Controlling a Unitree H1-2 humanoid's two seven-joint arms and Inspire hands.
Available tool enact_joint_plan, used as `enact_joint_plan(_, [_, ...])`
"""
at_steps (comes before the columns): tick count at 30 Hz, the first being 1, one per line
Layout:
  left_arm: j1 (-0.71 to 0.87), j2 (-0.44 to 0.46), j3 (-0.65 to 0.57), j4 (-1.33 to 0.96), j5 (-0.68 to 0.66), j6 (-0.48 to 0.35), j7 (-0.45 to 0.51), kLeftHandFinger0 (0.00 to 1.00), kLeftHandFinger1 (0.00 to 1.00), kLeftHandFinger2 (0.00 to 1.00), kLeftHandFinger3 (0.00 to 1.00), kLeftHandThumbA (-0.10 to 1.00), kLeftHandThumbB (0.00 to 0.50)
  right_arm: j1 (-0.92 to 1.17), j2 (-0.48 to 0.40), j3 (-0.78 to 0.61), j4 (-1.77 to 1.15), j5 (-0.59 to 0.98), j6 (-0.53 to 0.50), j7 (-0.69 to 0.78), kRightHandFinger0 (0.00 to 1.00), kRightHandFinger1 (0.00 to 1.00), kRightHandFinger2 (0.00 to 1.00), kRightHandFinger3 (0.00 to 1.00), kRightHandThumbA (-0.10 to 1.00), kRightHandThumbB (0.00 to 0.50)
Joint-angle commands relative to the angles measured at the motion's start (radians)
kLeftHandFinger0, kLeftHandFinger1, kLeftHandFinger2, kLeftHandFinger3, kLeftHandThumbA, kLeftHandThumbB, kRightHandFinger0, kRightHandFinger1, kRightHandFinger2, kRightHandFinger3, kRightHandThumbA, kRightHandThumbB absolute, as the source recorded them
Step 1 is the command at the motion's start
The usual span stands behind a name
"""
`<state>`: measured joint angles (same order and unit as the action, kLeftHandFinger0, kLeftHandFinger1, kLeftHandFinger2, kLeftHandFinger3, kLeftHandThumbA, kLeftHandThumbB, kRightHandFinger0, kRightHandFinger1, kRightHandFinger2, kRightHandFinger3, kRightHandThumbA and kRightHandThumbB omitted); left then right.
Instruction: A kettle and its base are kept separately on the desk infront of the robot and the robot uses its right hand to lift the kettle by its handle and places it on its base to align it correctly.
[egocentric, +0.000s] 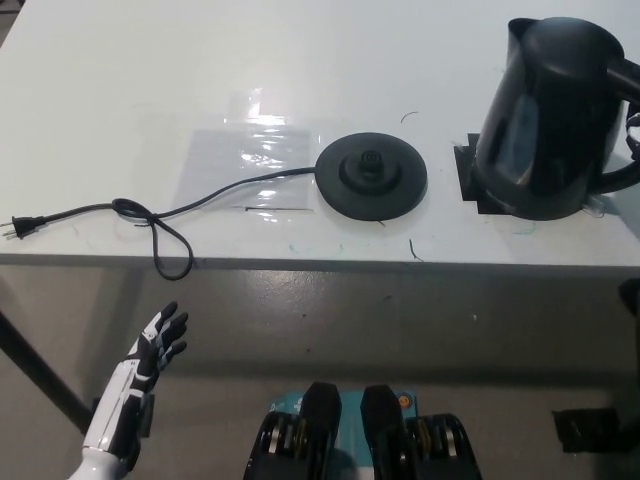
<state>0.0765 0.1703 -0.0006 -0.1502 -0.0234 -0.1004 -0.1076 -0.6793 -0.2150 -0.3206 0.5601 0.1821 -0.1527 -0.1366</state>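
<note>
The black kettle (555, 120) stands at the far right of the white desk (120, 90), its handle (622, 75) running out past the picture's right edge. A small part of my black right hand (633, 138) shows at that edge, right by the handle; its grip is hidden. The round black base (372, 177) lies flat near the desk's middle, left of the kettle and apart from it. Below the desk's front edge at lower left, my white left hand (152, 358) rests, open and holding nothing.
The base's black cord (165, 215) runs left along the front edge, loops once and ends in a plug (20, 228). A shiny clear sheet (250, 160) lies flat left of the base. Black tape marks (470, 180) sit under the kettle's left side.
</note>
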Motion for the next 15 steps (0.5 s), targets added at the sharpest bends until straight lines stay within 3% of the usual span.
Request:
enact_joint_plan(1, [-0.011, 0.021, 0.003, -0.026, -0.02, -0.014, -0.024, 1.0, 1.0, 1.0, 1.0, 1.0, 0.163, -0.069, -0.026, -0.022, -0.015, 0.022, 0.002, -0.027, 0.0, 0.22, 0.72, 0.73, -0.1, 0.188])
enact_joint_plan(4, [-0.013, 0.023, 0.001, -0.026, -0.019, -0.015, -0.025, 1.0, 1.0, 1.0, 1.0, 1.0, 0.166, -0.066, -0.029, -0.017, -0.014, 0.004, -0.009, -0.033, 0.0, 0.26, 0.75, 0.72, -0.1, 0.186])
enact_joint_plan(11, [-0.014, 0.026, 0.0, -0.016, -0.013, -0.022, -0.024, 1.0, 1.0, 1.0, 1.0, 1.0, 0.167, -0.067, 0.0, 0.005, -0.065, -0.044, -0.07, -0.064, 0.0, 0.25, 0.71, 0.7, -0.1, 0.16])
enact_joint_plan(15, [-0.019, 0.026, -0.002, -0.023, -0.014, -0.007, -0.029, 1.0, 1.0, 1.0, 1.0, 1.0, 0.163, -0.074, 0.028, 0.006, -0.149, -0.037, -0.035, -0.078, 0.0, 0.3, 0.75, 0.72, -0.1, 0.148])
